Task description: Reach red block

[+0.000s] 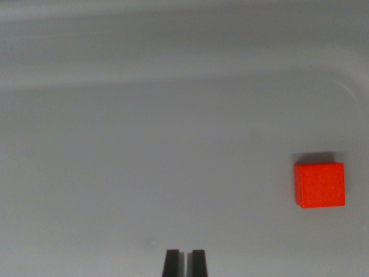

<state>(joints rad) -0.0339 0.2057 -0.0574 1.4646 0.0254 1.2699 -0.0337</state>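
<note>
Claw (185,262) tips peek in at the bottom edge, pressed nearly together with only a thin slit between them, pinching nothing. Red block (320,184) sits on the grey desk (144,144), well apart toward the wrist view's right.

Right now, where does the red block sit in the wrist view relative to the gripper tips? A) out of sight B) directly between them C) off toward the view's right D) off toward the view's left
C: the red block lies near the right edge, while the gripper sits bottom centre, nearly closed.
</note>
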